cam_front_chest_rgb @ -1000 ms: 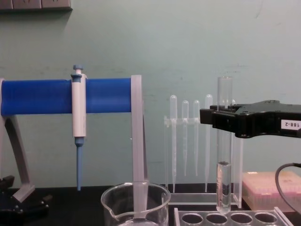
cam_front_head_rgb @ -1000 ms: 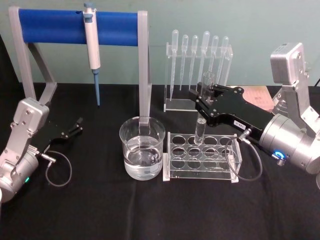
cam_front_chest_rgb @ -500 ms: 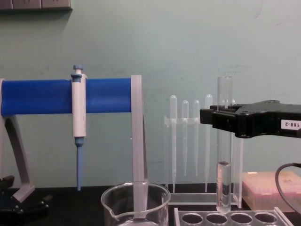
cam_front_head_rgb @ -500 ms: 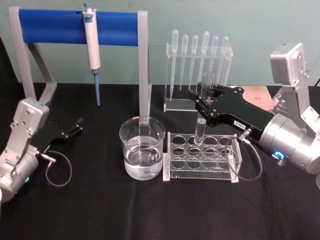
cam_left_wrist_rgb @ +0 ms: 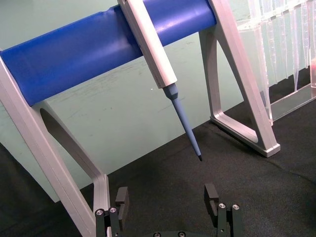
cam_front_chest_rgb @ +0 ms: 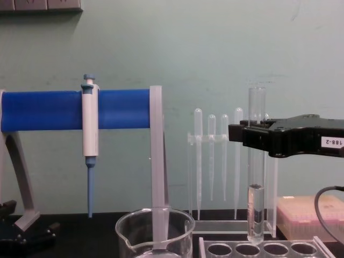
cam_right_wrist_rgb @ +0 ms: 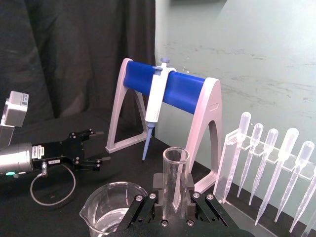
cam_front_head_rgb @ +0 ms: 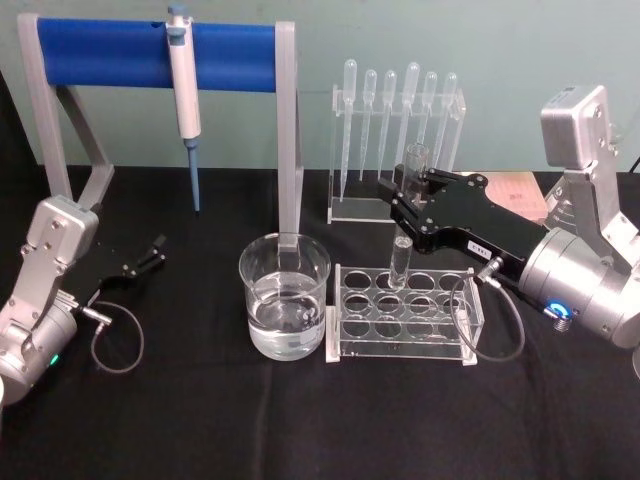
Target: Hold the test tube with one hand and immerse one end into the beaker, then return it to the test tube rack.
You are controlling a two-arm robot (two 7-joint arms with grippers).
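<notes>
Left claw [cam_front_head_rgb: 152,254]: parked low on the table [cam_front_head_rgb: 200,420] at far left, fingers [cam_left_wrist_rgb: 122,200] apart, released, nothing between them. Pipettor [cam_front_head_rgb: 183,90] hangs on the blue-bar stand [cam_front_head_rgb: 110,52], above and just right of this claw.

Beaker [cam_front_head_rgb: 285,300]: upright on the table, part full of clear liquid, below and left of the right claw and apart from it. It stands just beside the left end of the rack [cam_front_head_rgb: 400,346].

Rack: directly under the right claw's tip.

Tube [cam_front_head_rgb: 400,258]: upright, clenched in the right claw [cam_front_head_rgb: 408,200] on its upper half. The open rim sticks up above the jaws; the lower half hangs below them with some clear liquid in it. Round bottom sits at the mouth of a back-row rack hole; cannot tell whether it has entered.

Right claw reaches in from the right, level, above the rack. Pipettes [cam_front_head_rgb: 395,100] stand behind it.
</notes>
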